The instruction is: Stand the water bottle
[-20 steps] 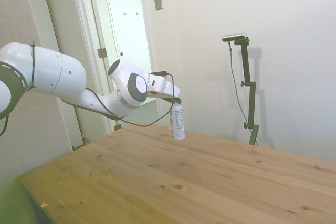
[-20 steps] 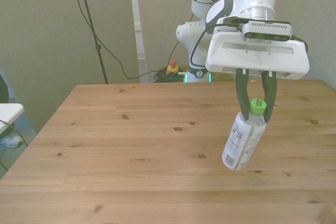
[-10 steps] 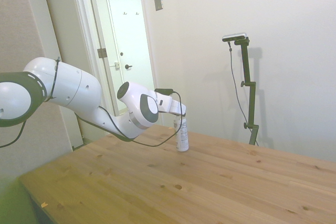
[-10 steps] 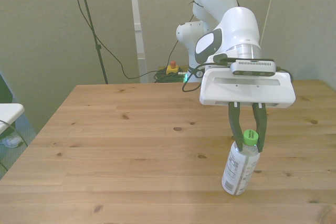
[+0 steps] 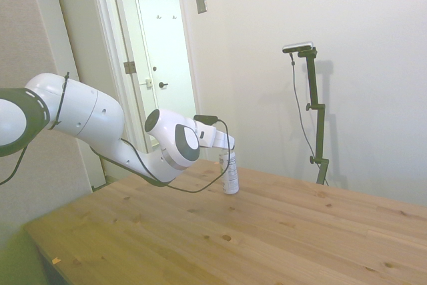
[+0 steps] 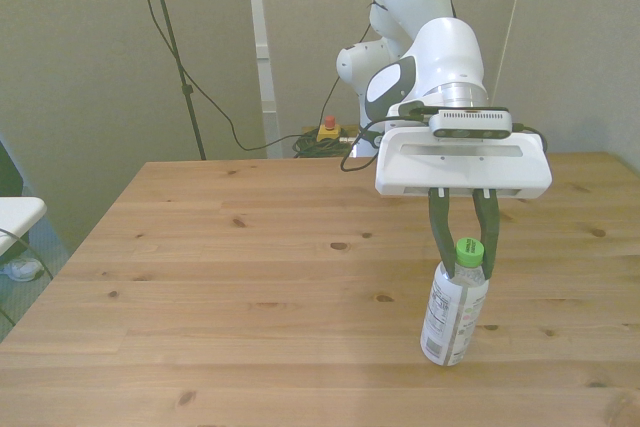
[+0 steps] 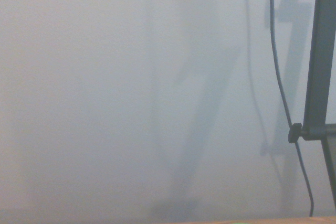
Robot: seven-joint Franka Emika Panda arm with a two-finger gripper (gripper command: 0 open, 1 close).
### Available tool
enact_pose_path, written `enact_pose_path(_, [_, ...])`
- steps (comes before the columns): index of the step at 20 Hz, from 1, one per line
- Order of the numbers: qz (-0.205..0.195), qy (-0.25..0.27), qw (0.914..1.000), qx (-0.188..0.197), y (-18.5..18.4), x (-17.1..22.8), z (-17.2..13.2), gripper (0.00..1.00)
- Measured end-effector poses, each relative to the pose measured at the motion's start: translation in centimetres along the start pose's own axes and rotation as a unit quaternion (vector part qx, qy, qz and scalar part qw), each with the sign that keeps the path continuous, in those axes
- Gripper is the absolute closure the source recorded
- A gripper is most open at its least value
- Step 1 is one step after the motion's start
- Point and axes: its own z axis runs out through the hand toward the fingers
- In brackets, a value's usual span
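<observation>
One camera stands off the table's (image 5: 267, 231) side; another faces it from across, slightly above. Both share the tabletop and the arm (image 6: 440, 57). The wrist camera looks level at a wall (image 7: 131, 93).

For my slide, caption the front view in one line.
White robot hand grips the green cap of a small slim plastic water bottle standing nearly upright on the wooden table.

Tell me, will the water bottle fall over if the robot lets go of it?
Maybe. The water bottle is tall and slim with a small base, so a nudge could probably tip it. It leans slightly in the front view, with the gripper around its green cap. Its round body would likely roll on the smooth table if it fell. It looks light.
</observation>
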Motion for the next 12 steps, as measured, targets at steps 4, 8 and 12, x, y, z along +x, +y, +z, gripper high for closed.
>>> enact_pose_path(4, [0.006, 0.001, 1.0, -0.005, 0.9, 0.3, -0.7, 0.0])
enact_pose_path(8, [0.01, 0.005, 0.9999, -0.005, 1.7, 0.5, -1.1, 0.0])
enact_pose_path(12, [0.01, 0.009, 0.9999, -0.008, 1.7, 0.4, -1.4, 0.0])
